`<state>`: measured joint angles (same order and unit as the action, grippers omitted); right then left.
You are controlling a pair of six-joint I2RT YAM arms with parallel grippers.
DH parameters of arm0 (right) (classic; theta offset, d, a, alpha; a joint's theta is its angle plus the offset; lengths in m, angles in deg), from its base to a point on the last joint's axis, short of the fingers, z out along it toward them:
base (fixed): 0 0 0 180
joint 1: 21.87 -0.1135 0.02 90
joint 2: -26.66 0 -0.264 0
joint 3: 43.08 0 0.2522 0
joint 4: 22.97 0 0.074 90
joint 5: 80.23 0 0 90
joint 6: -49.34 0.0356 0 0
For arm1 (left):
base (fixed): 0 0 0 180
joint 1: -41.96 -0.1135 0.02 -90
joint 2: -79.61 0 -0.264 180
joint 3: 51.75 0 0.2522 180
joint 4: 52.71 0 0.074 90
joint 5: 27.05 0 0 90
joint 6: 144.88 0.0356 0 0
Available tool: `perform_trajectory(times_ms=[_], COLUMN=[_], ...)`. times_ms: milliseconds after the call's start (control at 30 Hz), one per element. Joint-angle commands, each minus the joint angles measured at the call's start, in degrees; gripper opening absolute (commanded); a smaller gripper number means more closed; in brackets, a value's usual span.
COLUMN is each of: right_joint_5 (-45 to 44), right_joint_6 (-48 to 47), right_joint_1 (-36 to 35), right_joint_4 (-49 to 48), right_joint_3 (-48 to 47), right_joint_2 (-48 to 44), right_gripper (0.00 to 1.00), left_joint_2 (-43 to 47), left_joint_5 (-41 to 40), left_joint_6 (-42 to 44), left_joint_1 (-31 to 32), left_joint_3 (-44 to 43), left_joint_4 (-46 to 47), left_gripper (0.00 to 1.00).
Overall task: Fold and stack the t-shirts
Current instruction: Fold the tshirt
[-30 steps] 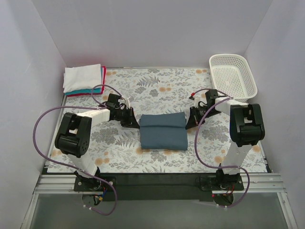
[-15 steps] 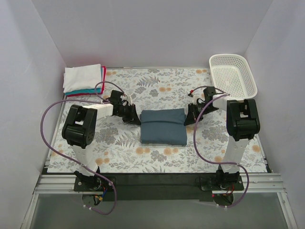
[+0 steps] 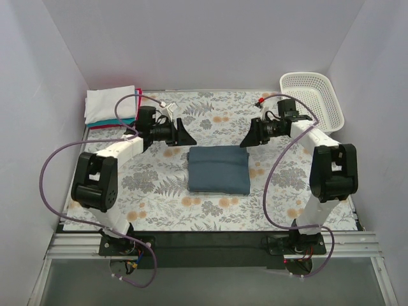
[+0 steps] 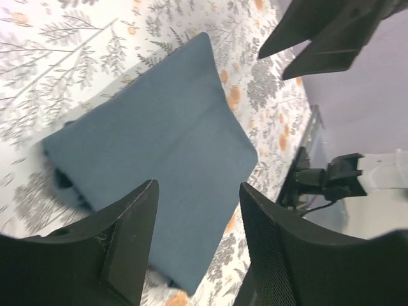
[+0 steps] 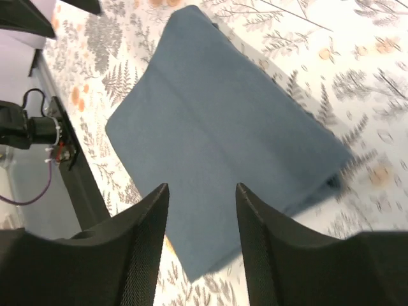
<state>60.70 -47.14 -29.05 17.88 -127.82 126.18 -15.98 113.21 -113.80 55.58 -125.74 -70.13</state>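
While both grippers point(image 4: 199, 188) point(image 5: 201, 187) gape, blue t-shirt point(image 3: 218, 170) lies folded

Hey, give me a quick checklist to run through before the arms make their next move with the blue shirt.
1. The slate-blue shirt is folded into a flat rectangle: ok.
2. The left gripper is open and holds no cloth: ok.
3. The right gripper is open and holds no cloth: ok.
4. The stack of folded shirts is tidy, white one on top: ok.
5. The layers underneath the fold are smooth: cannot tell.
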Motion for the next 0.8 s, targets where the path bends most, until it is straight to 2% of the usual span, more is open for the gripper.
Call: perform_trajectory(times_ms=[0, 33, 133, 267, 400, 500, 567, 633, 667, 767], right_joint_5=[6.7, 6.8, 5.1, 0.0, 0.4, -0.1, 2.7, 4.9, 6.2, 8.7], right_joint_6=[7.6, 7.6, 7.3, 6.7, 6.7, 7.0, 9.2, 12.1, 12.7, 15.3], right_joint_1=[-2.1, -2.3, -2.1, -1.8, -1.6, -1.7, -1.7, -2.0, -2.4, -4.4], right_joint_4=[-6.3, -6.5, -7.7, -8.5, -7.1, -6.0, -5.8, -6.3, -6.5, -9.6], right_joint_3=[-2.1, -2.9, -5.2, -7.6, -12.1, -13.1, -10.7, -6.8, -2.9, 4.1], right_joint_2=[7.3, 10.7, 16.3, 21.8, 23.8, 17.1, 11.4, 6.5, 5.1, 0.6], right_gripper=[0.49, 0.43, 0.34, 0.29, 0.22, 0.26, 0.28, 0.28, 0.28, 0.27], left_joint_2=[-8.0, -9.8, -16.2, -24.3, -29.2, -23.3, -16.5, -12.2, -7.6, -1.8], left_joint_5=[3.8, 3.6, 2.7, 1.0, 1.5, 2.7, 5.6, 7.0, 7.0, 7.0], left_joint_6=[-8.4, -9.0, -8.7, -8.1, -4.1, -2.3, -5.2, -7.5, -8.2, -11.6], left_joint_1=[2.2, 2.4, 2.4, 2.4, 1.2, 0.8, 0.8, 1.8, 2.4, 5.0], left_joint_3=[-2.1, -2.5, -5.1, -9.5, -16.0, -17.0, -14.2, -10.8, -6.5, 1.7], left_joint_4=[7.4, 8.2, 9.8, 9.1, 5.2, 3.0, 2.2, 2.2, 2.3, 3.4], left_gripper=[0.52, 0.5, 0.49, 0.45, 0.41, 0.41, 0.42, 0.42, 0.42, 0.42])
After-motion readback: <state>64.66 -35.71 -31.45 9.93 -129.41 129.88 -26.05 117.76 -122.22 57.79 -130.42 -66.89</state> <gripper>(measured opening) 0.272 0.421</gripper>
